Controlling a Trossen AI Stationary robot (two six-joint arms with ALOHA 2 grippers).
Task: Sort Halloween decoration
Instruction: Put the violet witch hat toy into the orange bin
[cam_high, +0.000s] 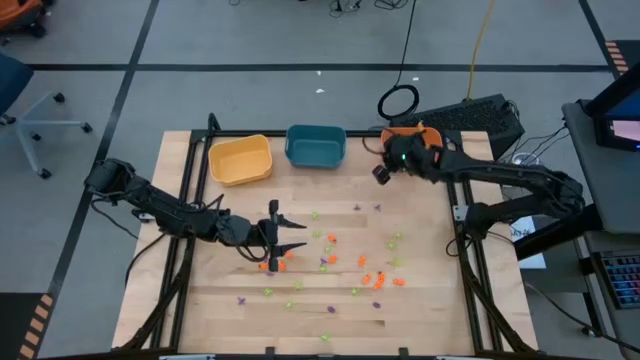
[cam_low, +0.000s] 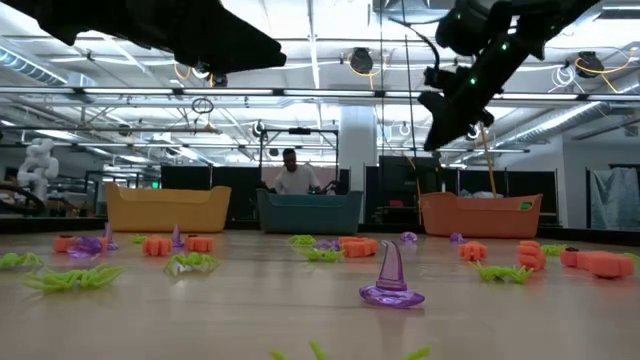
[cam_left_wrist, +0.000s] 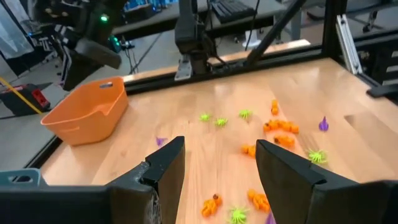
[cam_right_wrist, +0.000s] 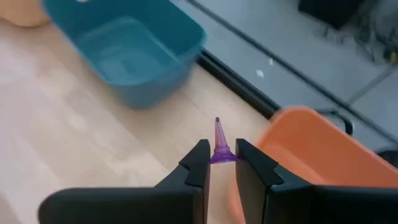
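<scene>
Small orange, light-green and purple Halloween trinkets (cam_high: 350, 265) lie scattered over the wooden table's middle and right. My left gripper (cam_high: 300, 234) hovers well above the left part of the scatter. It is open, with nothing between its fingers (cam_left_wrist: 168, 168). My right gripper (cam_high: 381, 172) is up at the far right, beside the orange bin (cam_high: 410, 135). It is shut on a purple witch hat (cam_right_wrist: 218, 137). From the low view, the right gripper (cam_low: 445, 115) hangs well above the table. My right gripper pinches the purple hat's brim (cam_right_wrist: 221, 156) between its two fingertips. The hat's pointed cone (cam_right_wrist: 217, 127) sticks out forward beyond the fingers. The hat is lifted clear of the table, over the wood between the teal bin and the orange bin.
Three bins stand along the far edge: yellow (cam_high: 241, 159), teal (cam_high: 316, 146) and orange. A black frame rail (cam_high: 185, 180) runs along the table's sides. A purple hat (cam_low: 390, 280) stands near the front. A person (cam_low: 293, 175) is seen beyond the table.
</scene>
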